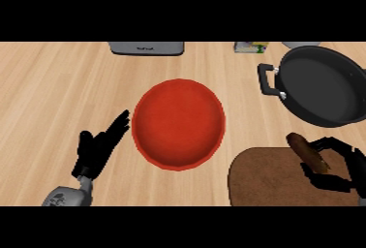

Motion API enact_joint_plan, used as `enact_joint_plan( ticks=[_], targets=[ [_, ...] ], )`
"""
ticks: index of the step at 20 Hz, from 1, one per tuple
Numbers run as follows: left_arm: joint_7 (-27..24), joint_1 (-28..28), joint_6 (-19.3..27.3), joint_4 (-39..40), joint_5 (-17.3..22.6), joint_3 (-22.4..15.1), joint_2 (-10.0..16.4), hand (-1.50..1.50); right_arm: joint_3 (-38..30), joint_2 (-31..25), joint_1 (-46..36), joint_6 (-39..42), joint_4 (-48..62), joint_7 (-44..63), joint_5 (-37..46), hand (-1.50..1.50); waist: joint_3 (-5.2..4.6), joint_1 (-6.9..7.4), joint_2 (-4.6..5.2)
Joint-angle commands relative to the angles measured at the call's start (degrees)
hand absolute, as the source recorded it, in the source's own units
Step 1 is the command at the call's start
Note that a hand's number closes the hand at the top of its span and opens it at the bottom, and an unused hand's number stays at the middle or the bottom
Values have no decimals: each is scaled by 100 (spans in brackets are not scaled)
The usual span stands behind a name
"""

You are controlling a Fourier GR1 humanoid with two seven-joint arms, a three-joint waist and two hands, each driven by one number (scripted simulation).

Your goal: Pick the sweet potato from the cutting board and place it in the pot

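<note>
Left hand: black, fingers straight and spread, thumb apart, holding nothing; it shows at the lower left, fingertips just beside the red plate's near-left rim.
Left forearm: grey, smooth, entering from the lower edge.
Right hand: black, at the lower right edge, fingers and thumb curled round the sweet potato.
Sweet potato: brown, long and tapered, dull skin; it sits in the right hand over the cutting board's far right part; whether it touches the board cannot be told.
Cutting board: dark brown, matte, flat, with a rounded far-left corner; cut off by the lower edge.
Red plate: smooth, round, with a raised rim, at mid-counter, bare.
Pot: black, round, shallow, dull inside, with a looped handle on its left side; it stands at the upper right, beyond the potato and apart from it.
Counter: pale wood, straight grain.
Far edge: a grey rounded box and a small green-and-white pack.
Open room: wide bare wood left of the plate; a narrower strip between plate and pot; a thin band of wood between board and pot.
</note>
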Motion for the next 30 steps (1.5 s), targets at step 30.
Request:
enact_joint_plan(
  ticks=[30],
  targets=[
    [-14,-350,-74,154,-151,-249,-236,0,-551,-3734,-2313,3121,2684,-3949,-989,150,68,403,175]
  ],
)
